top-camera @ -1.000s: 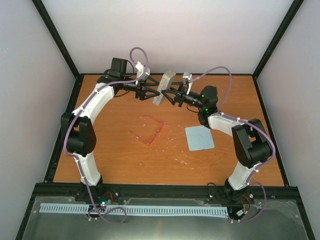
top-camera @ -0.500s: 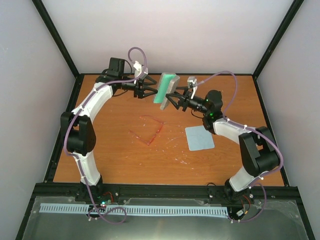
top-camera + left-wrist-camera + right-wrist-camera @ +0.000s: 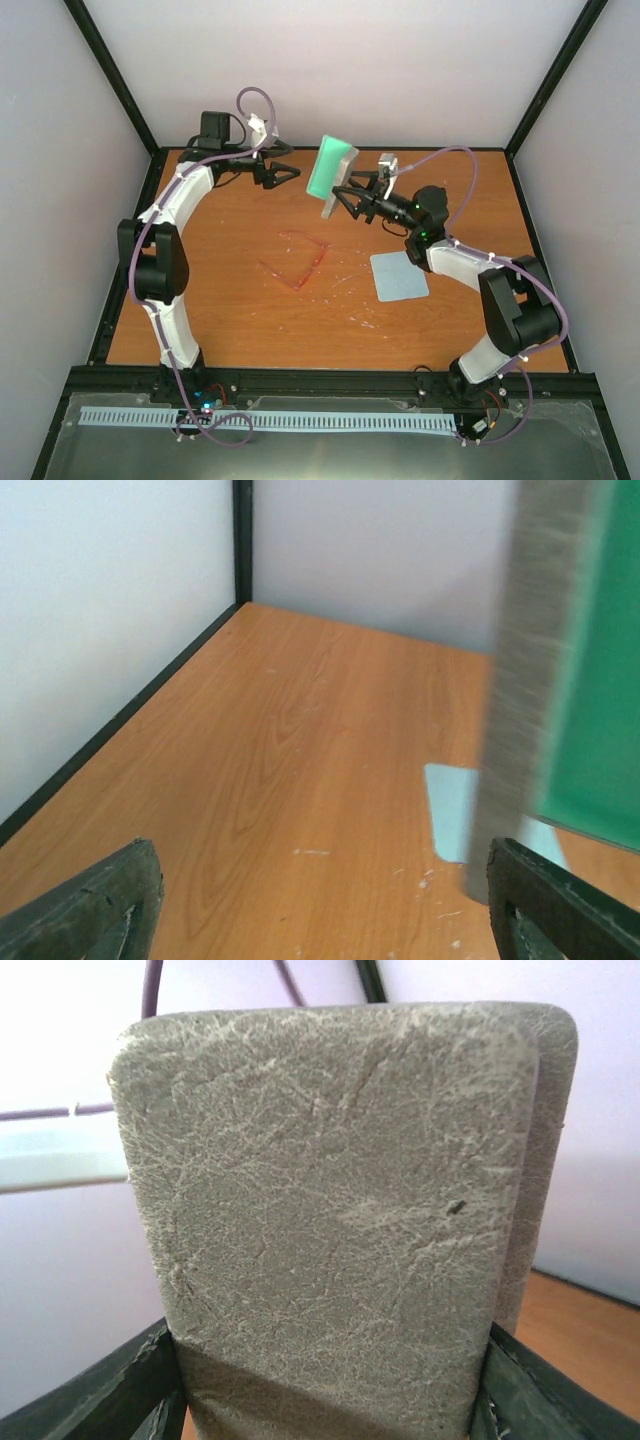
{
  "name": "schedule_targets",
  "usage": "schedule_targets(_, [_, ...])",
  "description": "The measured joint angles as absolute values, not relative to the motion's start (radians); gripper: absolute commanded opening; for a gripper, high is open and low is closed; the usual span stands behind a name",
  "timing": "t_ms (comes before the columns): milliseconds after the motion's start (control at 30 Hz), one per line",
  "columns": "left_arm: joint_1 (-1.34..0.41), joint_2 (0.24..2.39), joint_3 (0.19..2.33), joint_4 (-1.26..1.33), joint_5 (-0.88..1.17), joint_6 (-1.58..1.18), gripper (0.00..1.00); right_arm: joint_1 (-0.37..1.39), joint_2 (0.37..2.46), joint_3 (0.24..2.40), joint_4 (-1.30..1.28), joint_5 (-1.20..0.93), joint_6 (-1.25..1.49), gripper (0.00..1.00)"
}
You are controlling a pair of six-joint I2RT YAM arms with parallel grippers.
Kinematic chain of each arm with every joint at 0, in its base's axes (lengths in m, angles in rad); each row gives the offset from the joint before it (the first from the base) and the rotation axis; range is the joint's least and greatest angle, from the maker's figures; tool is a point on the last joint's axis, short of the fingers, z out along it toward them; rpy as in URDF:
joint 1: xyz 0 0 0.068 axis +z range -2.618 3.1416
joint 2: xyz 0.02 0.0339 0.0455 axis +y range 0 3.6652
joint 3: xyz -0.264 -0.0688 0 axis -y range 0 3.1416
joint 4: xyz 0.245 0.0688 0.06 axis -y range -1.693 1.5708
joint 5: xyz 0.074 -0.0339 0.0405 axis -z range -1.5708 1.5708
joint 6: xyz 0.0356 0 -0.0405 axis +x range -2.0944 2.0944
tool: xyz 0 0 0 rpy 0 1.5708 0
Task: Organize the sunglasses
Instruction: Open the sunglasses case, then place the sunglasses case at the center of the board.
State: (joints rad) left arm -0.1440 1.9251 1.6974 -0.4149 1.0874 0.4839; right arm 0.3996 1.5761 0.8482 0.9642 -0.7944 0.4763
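Observation:
The red-pink sunglasses lie on the table's middle, temples unfolded. My right gripper is shut on the grey case, holding it open in the air with its green inside facing left. The case fills the right wrist view, gripped at its lower end. My left gripper is open and empty, to the left of the case and apart from it. In the left wrist view the case shows at the right edge, beyond my open gripper.
A light blue cloth lies flat on the table right of the sunglasses; it also shows in the left wrist view. Black frame posts and pale walls close in the table at back and sides.
My left gripper let go of the case and drew back to the left. The case opened, green inside showing, and stays in my right gripper, tilted further up.

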Motion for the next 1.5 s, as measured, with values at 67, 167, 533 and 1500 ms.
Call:
schedule_targets(67, [-0.131,1.925,1.695,-0.414,1.146,0.459,0.85,0.39,1.601,0.843,1.042,-0.758,0.508,0.03])
schedule_targets(167, [-0.119,1.906,1.657,-0.402,1.227,0.426,0.83,0.376,1.687,0.848,1.216,-0.711,0.596,0.03])
schedule_targets(533, [-0.131,1.876,1.583,-0.3,1.313,0.29,0.81,0.394,1.864,0.942,1.473,-0.692,0.844,0.03])
schedule_targets(1500, [-0.192,1.888,1.599,-0.199,1.196,0.212,0.01,0.435,1.875,0.966,1.476,-0.688,0.857,0.38])
